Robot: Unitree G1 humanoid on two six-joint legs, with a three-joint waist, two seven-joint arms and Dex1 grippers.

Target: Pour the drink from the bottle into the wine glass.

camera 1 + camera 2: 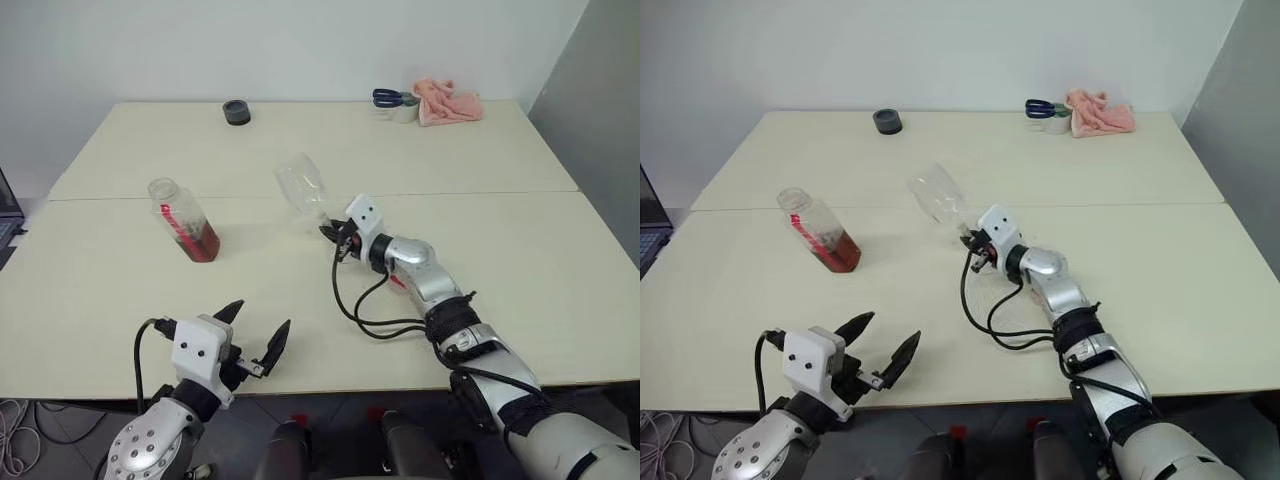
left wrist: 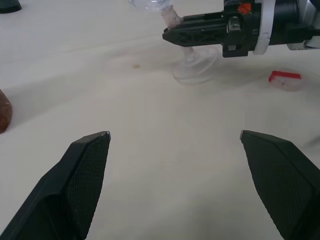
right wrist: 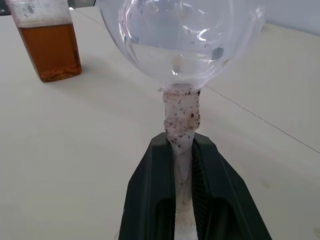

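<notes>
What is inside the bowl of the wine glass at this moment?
The bowl of the wine glass looks empty: no drink is in it. The amber drink sits in the bottle on the table. The right gripper clamps the stem, covering its lower part.

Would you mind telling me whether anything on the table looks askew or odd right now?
The wine glass leans over, clamped by its stem in the right pincer. The stem looks wrapped and speckled with grime. The bottle stands uncapped; a red-and-white cap lies apart.

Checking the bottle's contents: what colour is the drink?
Amber-brown drink, clearest in the right wrist view.
</notes>
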